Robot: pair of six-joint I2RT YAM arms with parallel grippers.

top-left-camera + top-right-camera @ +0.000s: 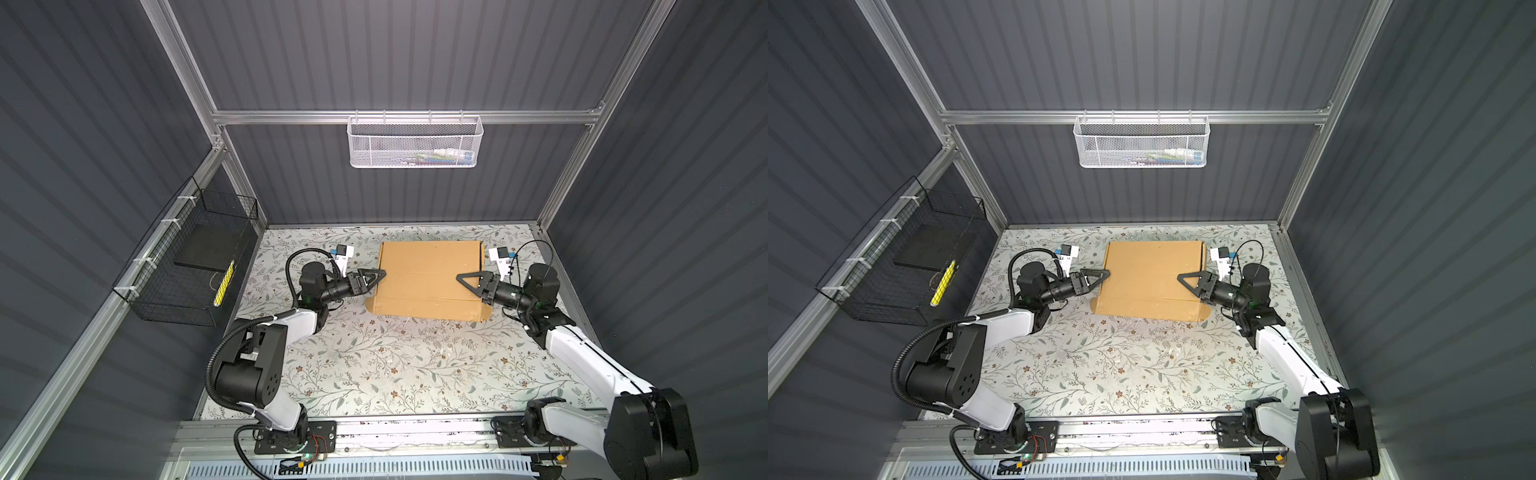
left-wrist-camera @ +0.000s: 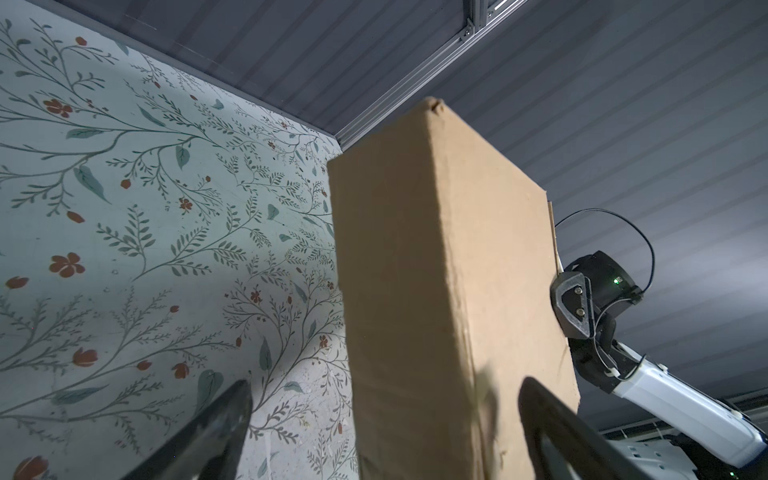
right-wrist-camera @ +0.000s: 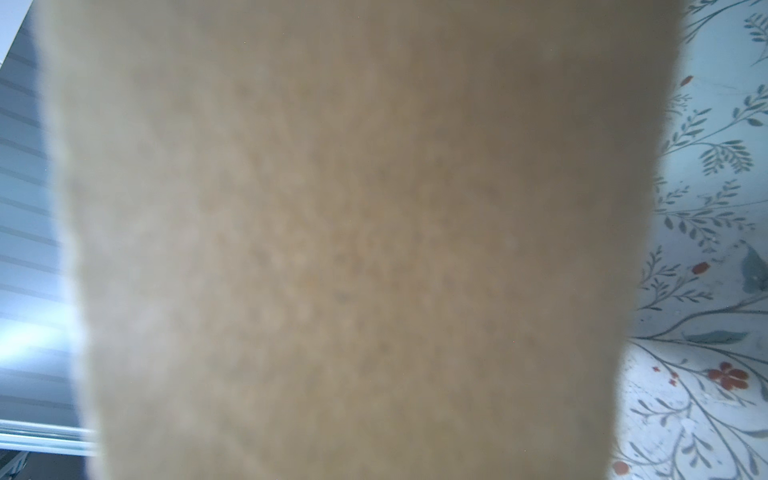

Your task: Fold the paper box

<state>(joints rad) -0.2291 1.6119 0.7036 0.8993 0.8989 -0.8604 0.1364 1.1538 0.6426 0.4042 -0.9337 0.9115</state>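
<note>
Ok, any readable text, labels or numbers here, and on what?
None legible.
Plain brown cardboard box: no print visible.
Packages in the white mesh basket: too blurred to read.
Yellow strip in the black wire basket: too small to read.

- paper box [image 1: 428,278]: brown corrugated cardboard, matt, fibrous face, rough cut edges
- counter [image 1: 374,374]: floral-print covering, smooth, slight sheen, scuffed in spots
- left hand [image 1: 380,276], right hand [image 1: 461,277]: black plastic, matt, faintly grainy
- arm shells [image 1: 582,353]: white plastic, glossy
- frame rail [image 1: 291,117]: bare aluminium, satin
- wall panels [image 1: 395,54]: dark grey, ribbed, matt
- white mesh basket [image 1: 390,143]: white-coated metal mesh
- black wire basket [image 1: 178,307]: thin black wire
</note>
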